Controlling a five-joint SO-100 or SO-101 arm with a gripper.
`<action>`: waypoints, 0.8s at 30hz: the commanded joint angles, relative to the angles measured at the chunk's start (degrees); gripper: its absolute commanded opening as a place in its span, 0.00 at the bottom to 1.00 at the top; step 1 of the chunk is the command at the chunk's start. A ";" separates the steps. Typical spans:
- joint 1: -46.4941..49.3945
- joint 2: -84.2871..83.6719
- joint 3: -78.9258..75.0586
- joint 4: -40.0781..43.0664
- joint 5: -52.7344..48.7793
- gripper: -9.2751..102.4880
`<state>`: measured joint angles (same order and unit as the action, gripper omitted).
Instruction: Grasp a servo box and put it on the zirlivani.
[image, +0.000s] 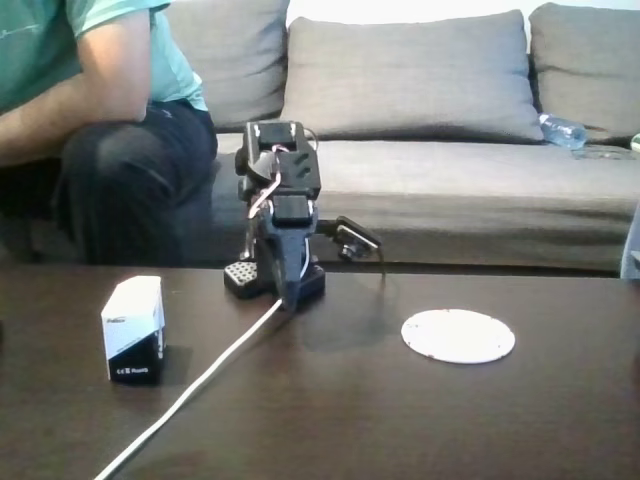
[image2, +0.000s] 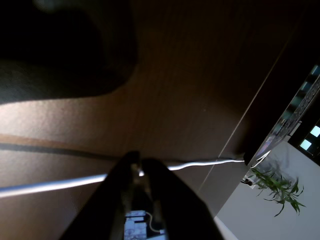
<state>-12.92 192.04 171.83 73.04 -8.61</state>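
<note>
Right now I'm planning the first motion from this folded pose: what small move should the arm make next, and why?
Probably swing toward the servo box, at the left in the fixed view. The gripper looks shut, empty, folded low at the base, while the box stands untouched, far from the zirlivani at the right.

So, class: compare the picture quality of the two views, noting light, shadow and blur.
Fixed view: soft, even daylight, slightly hazy; the servo box and zirlivani stand out bright against the dark table. Wrist view: mostly dim, with a large dark shadow at the upper left; the hand is a blurred black silhouette, and the white cable looks soft.
</note>
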 joint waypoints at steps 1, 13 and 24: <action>3.87 0.09 -0.53 1.49 -0.26 0.08; 3.78 0.09 -0.53 1.49 -0.35 0.08; 3.78 0.09 -1.14 1.23 -0.44 0.08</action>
<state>-9.67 192.04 171.83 73.04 -8.61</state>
